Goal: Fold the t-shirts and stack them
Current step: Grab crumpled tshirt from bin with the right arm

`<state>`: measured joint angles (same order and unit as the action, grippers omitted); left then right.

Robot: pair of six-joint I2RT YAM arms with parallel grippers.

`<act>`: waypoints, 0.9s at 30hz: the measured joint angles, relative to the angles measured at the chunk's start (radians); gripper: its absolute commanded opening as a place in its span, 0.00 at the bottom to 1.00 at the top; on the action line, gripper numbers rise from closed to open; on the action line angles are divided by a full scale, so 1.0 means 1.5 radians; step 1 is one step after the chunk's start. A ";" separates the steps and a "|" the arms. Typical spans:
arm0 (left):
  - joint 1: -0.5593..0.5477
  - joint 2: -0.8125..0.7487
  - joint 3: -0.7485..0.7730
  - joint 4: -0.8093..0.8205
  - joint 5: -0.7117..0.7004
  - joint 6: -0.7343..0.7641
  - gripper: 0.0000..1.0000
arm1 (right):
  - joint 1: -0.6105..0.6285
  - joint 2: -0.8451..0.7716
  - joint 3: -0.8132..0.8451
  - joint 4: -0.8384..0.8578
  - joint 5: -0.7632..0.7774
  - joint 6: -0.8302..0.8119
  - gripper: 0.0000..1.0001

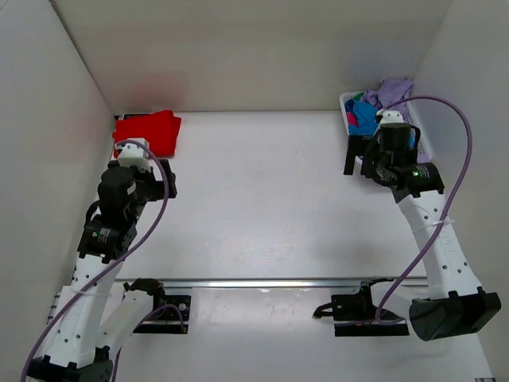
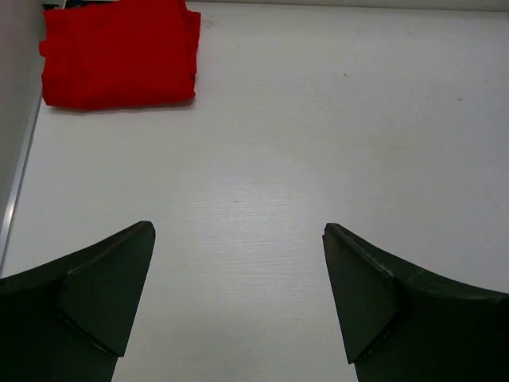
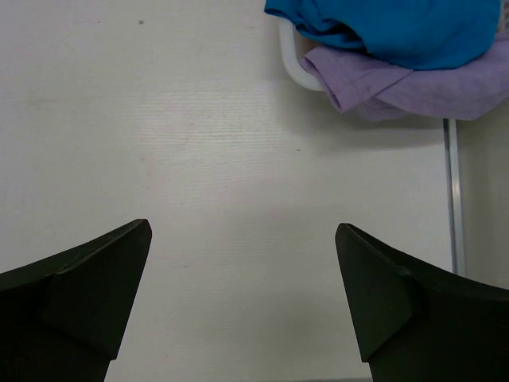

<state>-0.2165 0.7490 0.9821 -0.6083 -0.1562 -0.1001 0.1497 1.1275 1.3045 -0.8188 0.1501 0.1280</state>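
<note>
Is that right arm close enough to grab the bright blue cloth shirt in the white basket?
Probably yes. The right hand is open and empty, and nothing stands between it and the bright blue cloth shirt, which drapes over a lilac cloth shirt at the white plastic basket's rim.

Basket (image 3: 289,67) mostly under heaped t-shirts (image 3: 398,32)

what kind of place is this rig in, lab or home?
Probably a robot lab cell: white table boxed in by white panels, left arm and right arm bolted at its edge.
</note>
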 measured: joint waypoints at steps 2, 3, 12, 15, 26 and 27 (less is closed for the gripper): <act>0.006 0.009 0.016 -0.001 0.017 -0.014 0.99 | -0.009 0.016 0.018 -0.001 -0.007 -0.009 0.99; 0.007 0.021 0.025 -0.002 0.029 -0.021 0.99 | -0.018 0.023 0.025 0.003 -0.017 -0.015 0.99; 0.008 0.200 0.044 0.023 0.093 -0.063 0.99 | -0.144 0.318 0.212 0.086 0.012 -0.076 0.70; -0.003 0.288 0.109 -0.006 0.058 -0.062 0.99 | -0.153 0.432 0.274 0.095 0.024 -0.087 0.52; -0.026 0.420 0.153 -0.039 -0.098 -0.048 0.97 | -0.210 0.678 0.487 -0.007 0.043 -0.064 0.21; -0.024 0.420 0.153 -0.039 -0.100 -0.047 0.83 | -0.210 0.691 0.508 -0.020 0.045 -0.064 0.12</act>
<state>-0.2531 1.3785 1.2110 -0.6662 -0.3058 -0.1699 -0.1650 2.1635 2.0663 -0.8486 0.2169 0.0322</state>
